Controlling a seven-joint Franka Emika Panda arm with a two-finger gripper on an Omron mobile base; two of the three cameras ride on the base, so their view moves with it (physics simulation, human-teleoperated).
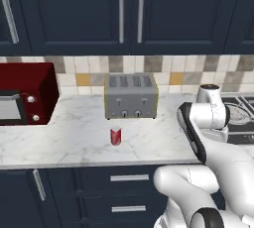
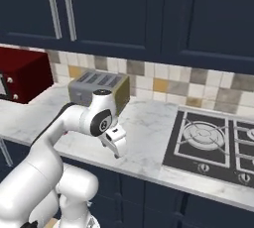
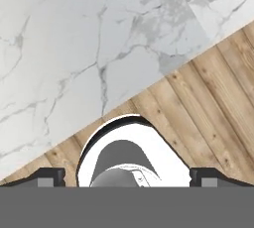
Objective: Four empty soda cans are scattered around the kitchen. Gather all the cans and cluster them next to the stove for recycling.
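- One soda can (image 1: 115, 136), red, stood upright on the counter (image 1: 74, 138) near its front edge, just in front of the toaster (image 1: 131, 95) and apart from it.
- Toaster, grey, four slots, sat toward the counter's back edge against the tile backsplash (image 1: 163, 68).
- Red microwave (image 1: 25, 93) occupied the counter's left end, well apart from the can.
- Stove (image 2: 213, 140), black with grey grates and front knobs, was set into the counter's right part; the can stood well left of it, with the toaster's width and bare marble between.
- Gripper (image 2: 116, 148) hung over the counter's front edge, between toaster and stove, pointing down; jaws released, spread wide, nothing between them.
- Fingertips (image 3: 49, 176) in the hand view sat far apart, with marble and wood floor (image 3: 208, 103) beneath them.
- Navy upper cabinets (image 1: 129, 9) ran above the backsplash; drawers (image 1: 129, 192) lay below the counter.
- The can was well left of the gripper, not touched.
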